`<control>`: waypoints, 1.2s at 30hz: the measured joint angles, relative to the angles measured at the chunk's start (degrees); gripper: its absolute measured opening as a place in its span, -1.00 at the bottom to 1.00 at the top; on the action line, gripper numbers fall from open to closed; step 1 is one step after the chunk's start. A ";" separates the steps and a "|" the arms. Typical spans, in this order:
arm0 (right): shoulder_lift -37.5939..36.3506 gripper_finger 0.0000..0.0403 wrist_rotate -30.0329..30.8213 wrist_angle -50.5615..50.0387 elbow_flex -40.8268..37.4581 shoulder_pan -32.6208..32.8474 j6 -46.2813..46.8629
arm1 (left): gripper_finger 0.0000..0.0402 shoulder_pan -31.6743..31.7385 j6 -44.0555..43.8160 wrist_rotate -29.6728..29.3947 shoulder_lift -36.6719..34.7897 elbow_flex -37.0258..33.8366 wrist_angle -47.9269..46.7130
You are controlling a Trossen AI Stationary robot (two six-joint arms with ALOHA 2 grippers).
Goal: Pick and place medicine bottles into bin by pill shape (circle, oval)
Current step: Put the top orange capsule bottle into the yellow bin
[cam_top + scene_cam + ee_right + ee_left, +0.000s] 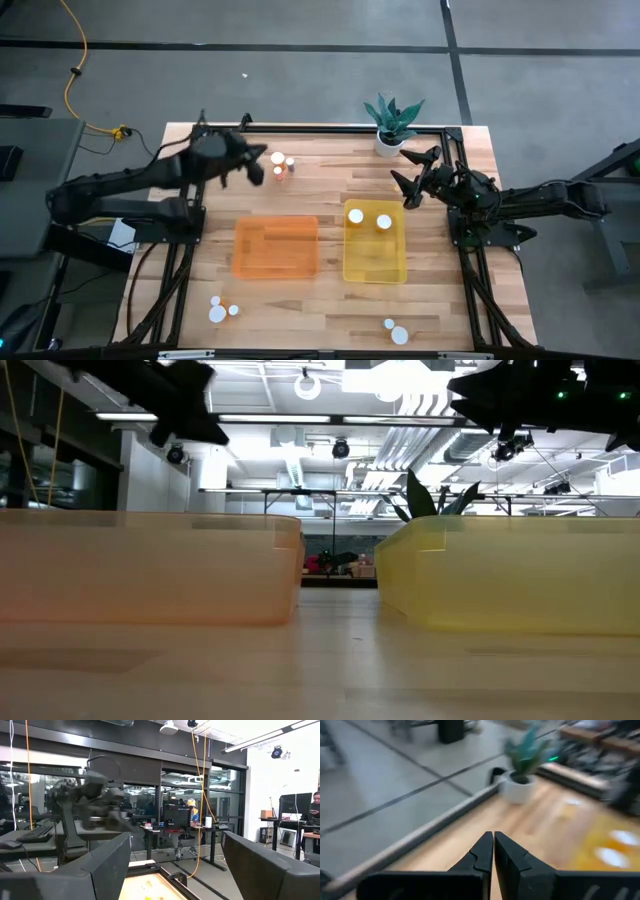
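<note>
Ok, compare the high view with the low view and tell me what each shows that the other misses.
Only the high view shows the medicine bottles, two more inside the yellow bin, and others near the front edge. Only the low view shows the room's ceiling lights behind. Both show the orange bin, the yellow bin, the plant, and the raised left pincer and right pincer.

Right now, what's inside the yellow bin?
Two white-capped medicine bottles sit in the yellow bin at its far end; the rest shows bare floor. Pill shape can't be made out from above.
</note>
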 joint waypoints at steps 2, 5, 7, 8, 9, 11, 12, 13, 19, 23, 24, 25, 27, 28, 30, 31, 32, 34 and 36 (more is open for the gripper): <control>0.00 0.50 -0.01 0.01 0.00 0.00 -0.04 | -0.97 3.64 2.54 0.85 4.47 2.93 0.08; 0.00 0.50 0.00 -0.19 0.00 0.00 -0.07 | -0.96 7.78 3.79 2.55 10.31 6.03 0.13; 0.00 0.50 0.00 -0.22 0.00 0.00 -0.07 | -0.91 9.95 4.27 3.53 13.80 7.48 0.16; 0.00 0.50 0.00 -0.22 0.00 0.00 -0.07 | -0.87 10.84 4.32 3.93 15.46 7.95 0.16; 0.00 0.50 0.00 -0.22 0.00 0.00 -0.07 | -0.83 11.72 4.28 4.34 17.01 8.29 0.23; 0.00 0.50 0.00 -0.22 0.00 0.00 -0.07 | -0.71 13.30 3.84 5.99 20.03 8.74 0.36; 0.00 0.50 0.00 -0.22 0.00 0.00 -0.07 | -0.65 14.03 3.76 7.10 21.34 8.93 0.39; 0.00 0.50 0.00 -0.22 0.00 0.00 -0.07 | -0.57 14.69 3.49 8.05 22.64 9.02 0.60; 0.00 0.50 0.00 -0.24 0.00 0.00 -0.07 | -0.06 18.21 -0.93 9.13 29.71 9.07 1.40; 0.00 0.50 0.00 -0.24 0.00 0.00 -0.07 | 0.24 19.57 -2.73 10.84 33.73 9.07 1.45; 0.00 0.50 0.00 -0.24 0.00 0.00 -0.07 | 0.30 19.61 -2.73 11.25 34.54 9.07 1.62; 0.00 0.50 0.00 -0.25 0.00 0.00 -0.07 | 0.35 19.60 -2.73 11.52 35.30 9.07 1.69; 0.00 0.50 0.00 -0.26 0.00 0.00 -0.07 | 0.43 19.57 -2.73 12.37 36.26 9.07 1.68; 0.00 0.50 0.00 -0.27 0.00 0.00 -0.07 | 0.46 19.55 -2.73 12.52 36.53 9.07 1.69; 0.00 0.50 0.00 -0.38 0.00 0.00 -0.07 | 0.49 19.55 -2.76 12.56 36.79 9.07 1.69; 0.00 0.50 0.00 -0.52 0.00 0.00 -0.07 | 0.50 19.55 -2.84 12.83 36.80 9.07 1.68; 0.00 0.50 0.00 -0.69 0.00 0.00 -0.07 | 0.50 19.55 -3.09 13.30 36.80 9.09 1.72; 0.00 0.50 0.00 -0.84 0.00 0.00 -0.07 | 0.51 19.55 -4.08 14.61 36.80 9.09 1.57; 0.00 0.50 0.00 -1.08 0.00 0.00 -0.07 | 0.50 19.55 -4.10 16.23 36.80 9.09 0.71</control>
